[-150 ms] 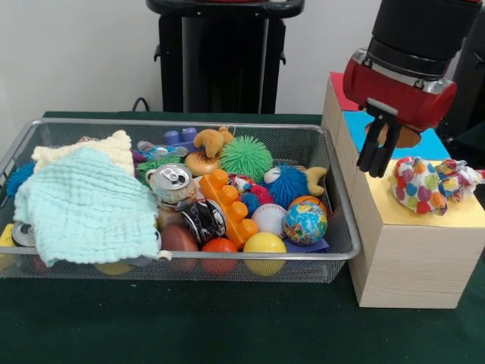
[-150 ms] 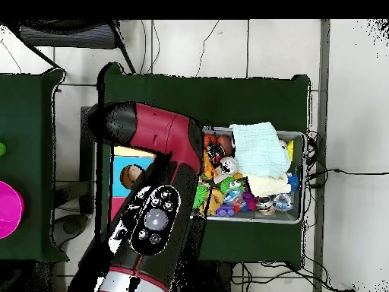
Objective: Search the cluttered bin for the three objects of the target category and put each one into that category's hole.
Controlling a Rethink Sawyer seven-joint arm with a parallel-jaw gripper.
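The black two-fingered gripper (image 1: pixel 377 152) is hanging with fingers close together, holding nothing, just left of the multicoloured spotted plush toy (image 1: pixel 421 184) lying on the wooden box (image 1: pixel 409 254).

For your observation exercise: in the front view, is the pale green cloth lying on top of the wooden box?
No, the pale green waffle-textured cloth lies inside the wire mesh bin, covering its left end, apart from the light wooden box.
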